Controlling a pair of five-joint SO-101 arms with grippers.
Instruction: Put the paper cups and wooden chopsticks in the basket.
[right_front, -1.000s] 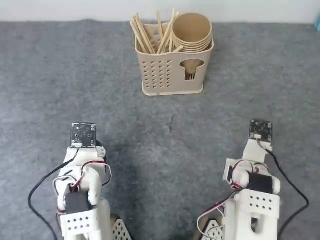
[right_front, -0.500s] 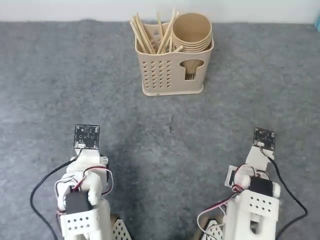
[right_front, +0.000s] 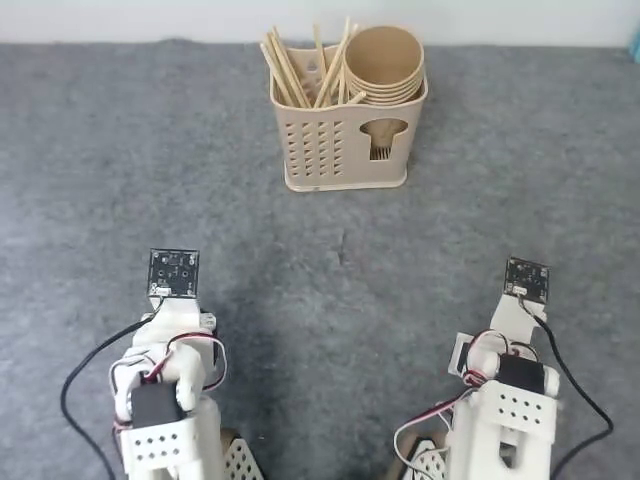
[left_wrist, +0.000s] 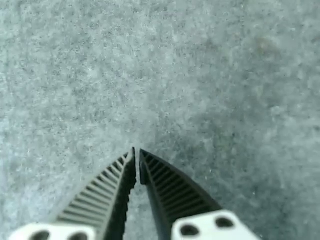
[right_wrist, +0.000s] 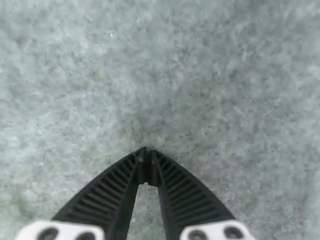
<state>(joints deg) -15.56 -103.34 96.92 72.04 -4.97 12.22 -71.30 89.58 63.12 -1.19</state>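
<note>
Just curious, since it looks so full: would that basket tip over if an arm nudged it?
It would probably slide rather than tip: the basket looks broad-based. It is likely light, with holed walls and only paper cups and wooden chopsticks inside. The loosely leaning chopsticks might shift.

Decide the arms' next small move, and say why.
Probably none, merely rest: the stacked brown paper cups and wooden chopsticks already stand in the beige perforated plastic basket, while the left gripper and right gripper are shut, holding nothing, over grey carpet.
</note>
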